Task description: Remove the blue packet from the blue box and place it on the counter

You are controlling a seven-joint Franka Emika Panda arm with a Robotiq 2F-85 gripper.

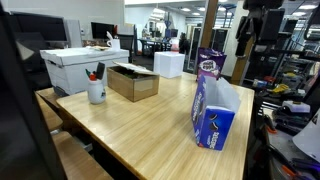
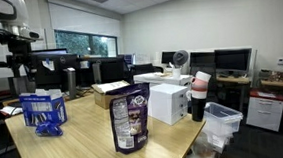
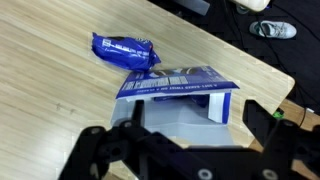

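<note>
The blue box [image 1: 213, 118] stands open on the light-wood counter [image 1: 150, 125], white flaps up; it also shows in an exterior view [image 2: 44, 111] and in the wrist view [image 3: 178, 92]. The blue packet [image 1: 209, 65] lies on the counter outside the box, just beyond it; it appears near the camera in an exterior view [image 2: 130, 118] and to the upper left of the box in the wrist view [image 3: 122, 50]. My gripper [image 3: 180, 135] hangs open and empty above the box's open mouth. The arm [image 1: 262, 25] is high over the box.
A brown cardboard box [image 1: 133, 82], a white storage box [image 1: 85, 65], a white mug with pens [image 1: 97, 92] and a white cube box [image 1: 168, 64] stand on the far part of the counter. The counter edge [image 3: 255, 70] runs close beside the blue box.
</note>
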